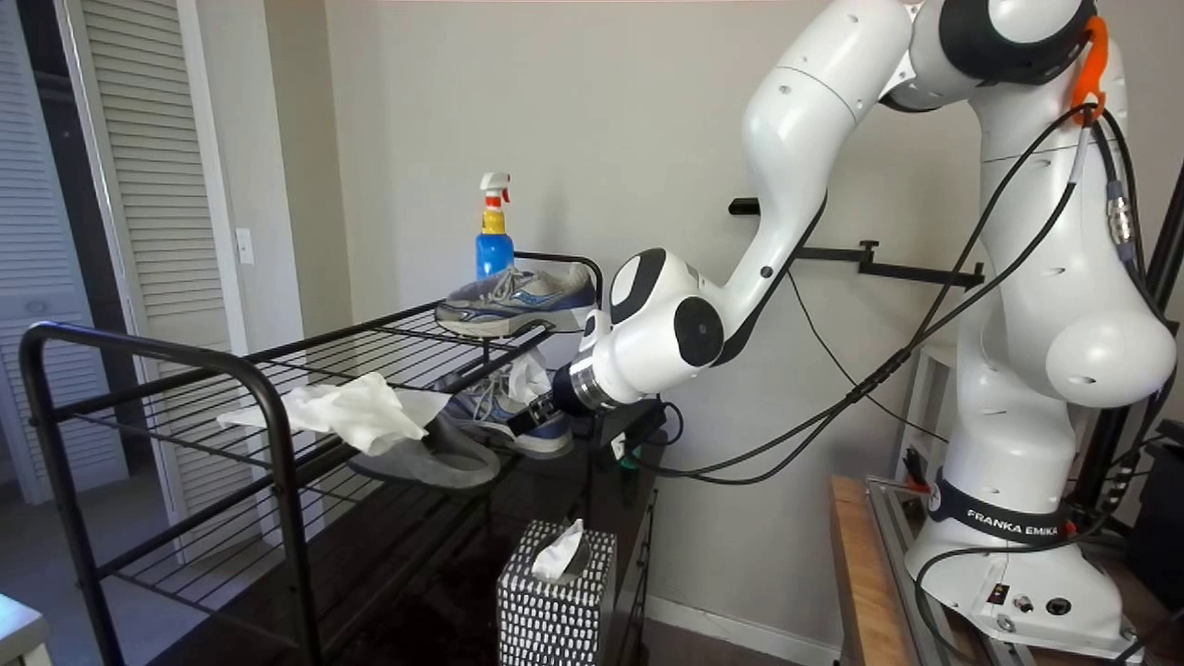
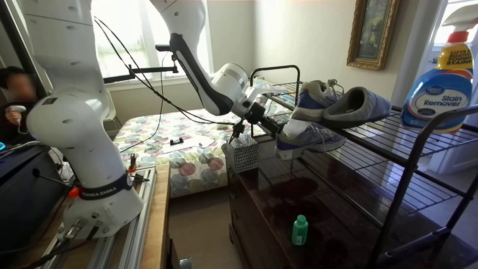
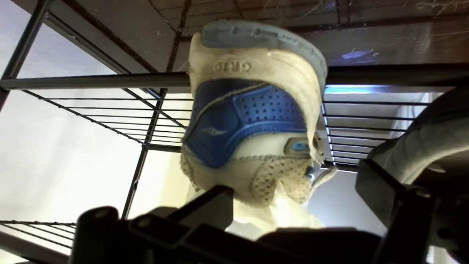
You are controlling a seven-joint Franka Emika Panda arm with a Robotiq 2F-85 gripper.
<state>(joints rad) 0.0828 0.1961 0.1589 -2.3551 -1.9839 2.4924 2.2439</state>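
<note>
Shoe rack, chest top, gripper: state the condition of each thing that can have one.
Gripper: open
Lower sneaker: sole down, white tissue poking out
Upper sneaker: sole down
Lower slipper: sole down
Upper slipper: sole down
Loose tissue: crumpled
Tissue box: upright, sheet sticking up
Green bottle: upright, capped
Stain remover: upright, sprayer on

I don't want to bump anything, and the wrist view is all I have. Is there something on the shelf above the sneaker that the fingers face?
Observer: Yes. In both exterior views a second sneaker sits on the upper shelf, above the sneaker that your open fingers face.
Operator: Anything tall up there that I might knock over?
Observer: A Great Value Stain Remover spray bottle stands upright near the end of that shelf.
</note>
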